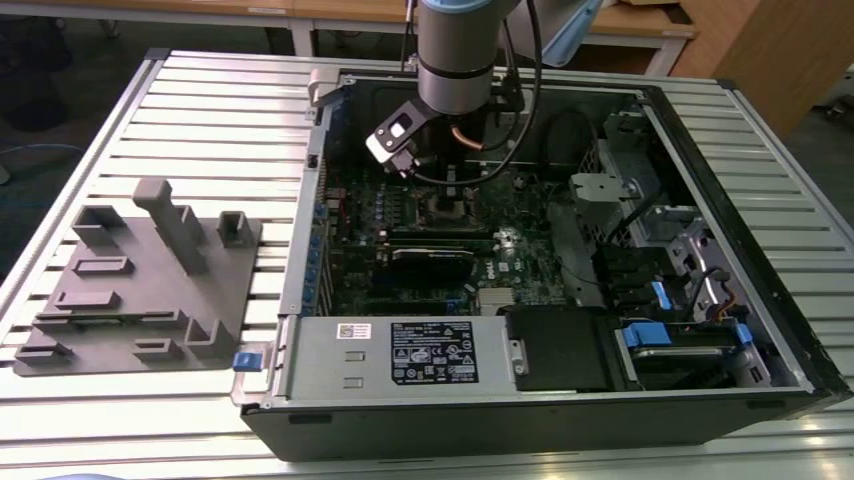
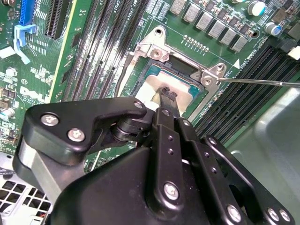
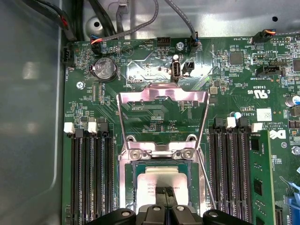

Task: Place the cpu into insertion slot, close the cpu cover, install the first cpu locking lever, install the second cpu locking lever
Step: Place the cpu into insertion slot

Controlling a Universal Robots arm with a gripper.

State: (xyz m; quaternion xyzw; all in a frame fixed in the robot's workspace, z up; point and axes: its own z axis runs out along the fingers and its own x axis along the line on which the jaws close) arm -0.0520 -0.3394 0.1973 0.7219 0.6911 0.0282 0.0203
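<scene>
We see the cpu (image 3: 153, 180) lying flat in the insertion slot (image 3: 134, 187), directly beneath our tool (image 3: 166, 193). The tool's tips are clenched together on nothing and seem to touch the chip's top. The cpu cover (image 3: 161, 93) stands swung open beyond.

Your exterior view looks down on the whole computer case (image 1: 534, 425); your 2 wrist views share the insertion slot (image 3: 137, 185) (image 2: 180, 70), close up.
</scene>
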